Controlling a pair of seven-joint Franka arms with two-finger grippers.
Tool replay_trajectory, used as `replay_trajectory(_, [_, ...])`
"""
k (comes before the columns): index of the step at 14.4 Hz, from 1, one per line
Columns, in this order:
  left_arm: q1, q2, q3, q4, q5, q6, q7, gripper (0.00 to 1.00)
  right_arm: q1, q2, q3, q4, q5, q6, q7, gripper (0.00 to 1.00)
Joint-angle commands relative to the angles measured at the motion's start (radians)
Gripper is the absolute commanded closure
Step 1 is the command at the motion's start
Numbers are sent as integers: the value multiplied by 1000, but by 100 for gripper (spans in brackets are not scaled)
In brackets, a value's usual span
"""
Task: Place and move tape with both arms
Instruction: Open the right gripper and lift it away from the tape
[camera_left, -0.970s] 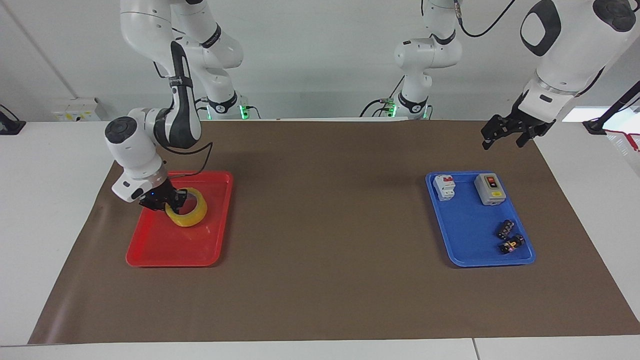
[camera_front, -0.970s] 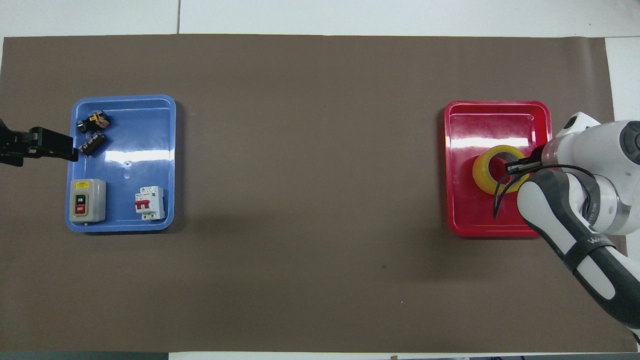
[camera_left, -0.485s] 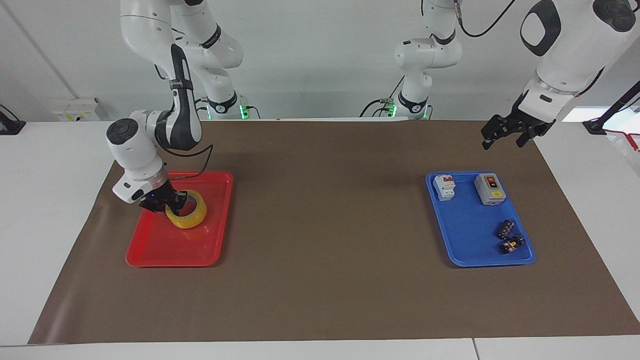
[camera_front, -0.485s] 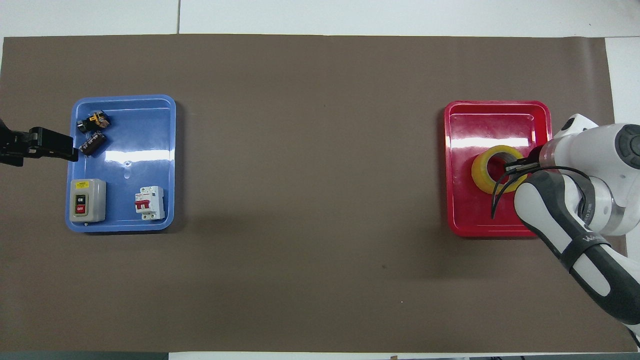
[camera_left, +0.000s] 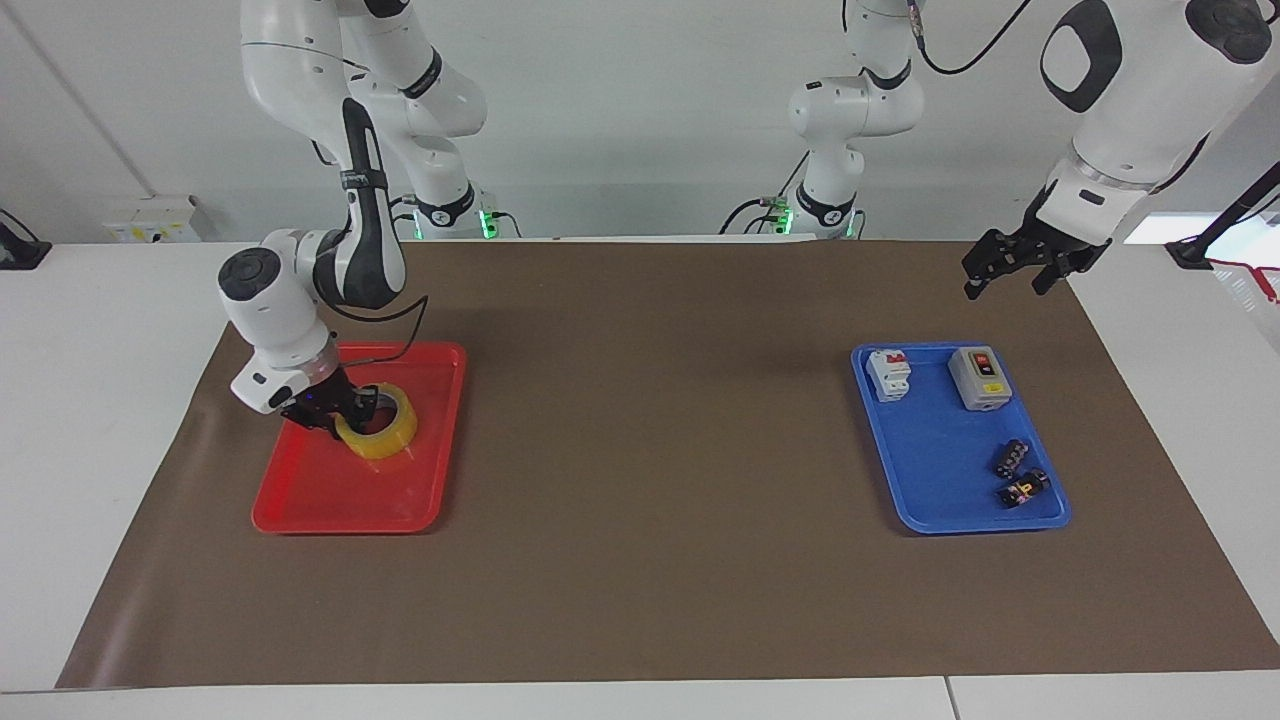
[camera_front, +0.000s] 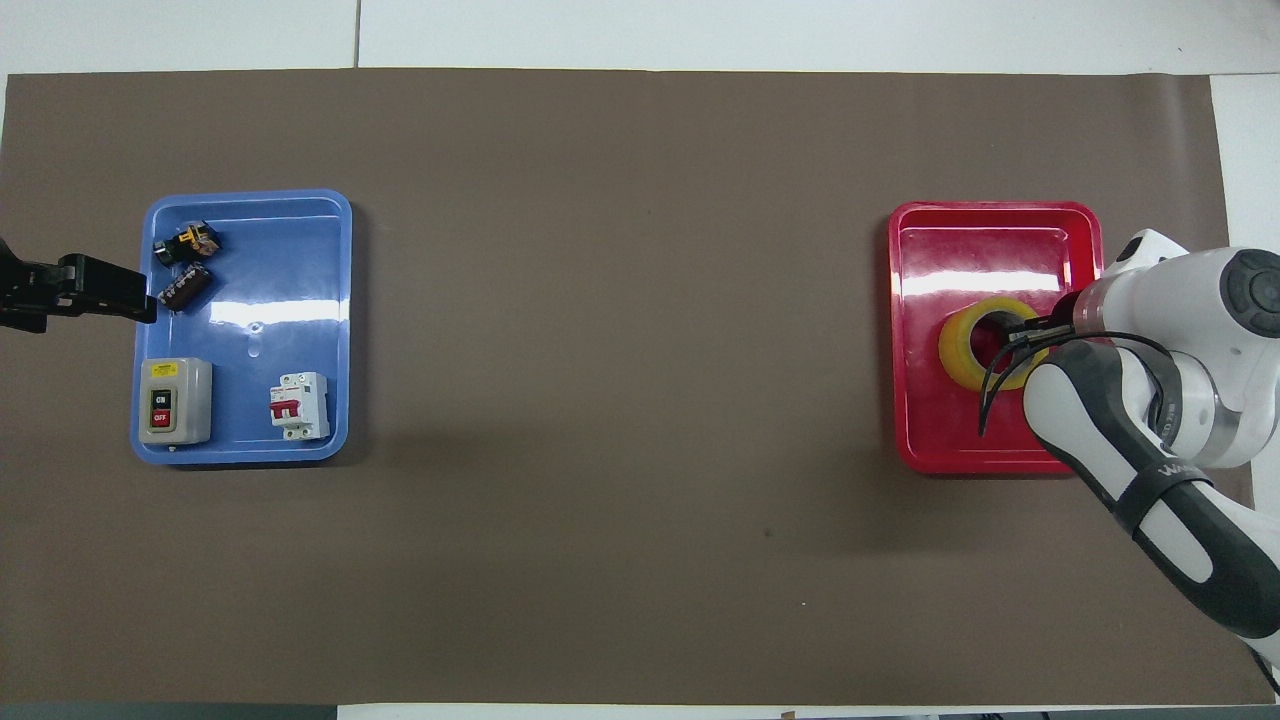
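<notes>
The yellow tape roll (camera_left: 392, 432) is in the red tray (camera_left: 330, 500) at the right arm's end of the table, tilted. My right gripper (camera_left: 340, 408) is opening at the roll's rim, one finger inside the core and one outside. I cannot tell whether the roll still touches the tray floor. In the overhead view the tape (camera_front: 958, 345) sits mid-tray (camera_front: 950, 440), with the right gripper (camera_front: 1030, 335) on its edge. My left gripper (camera_left: 1003, 288) hangs open and empty in the air beside the blue tray, and also shows in the overhead view (camera_front: 145, 305).
A blue tray (camera_left: 930, 500) at the left arm's end holds a grey on/off switch box (camera_left: 979, 377), a white circuit breaker (camera_left: 888, 373) and two small black connectors (camera_left: 1012, 458). A brown mat (camera_left: 650, 450) covers the table between the trays.
My right gripper has moved down a little at the red tray, and its jaws have opened wider. The left arm has not moved.
</notes>
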Motion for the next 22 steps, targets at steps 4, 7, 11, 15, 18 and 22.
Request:
replay_trajectory(4, [11,-21,-4,-16,-17,0,17,0,52,-55,10,240,-2,-277,136,0])
replay_trajectory(7, [12,-21,-4,-16,-17,0,17,0,115,-53,9,400,-22,-461,317,0])
replay_trajectory(11, [11,-21,-6,-16,-17,0,17,0,166,-117,12,472,-19,-576,443,0])
replay_trajectory(15, [11,-21,-4,-16,-17,0,17,0,157,-174,9,576,-6,-778,433,0])
replay_trajectory(18, [11,-21,-6,-18,-17,0,17,0,158,-168,10,710,-6,-950,414,0])
replay_trajectory(22, [11,-21,-4,-18,-17,0,17,0,157,-171,9,704,-4,-969,333,0])
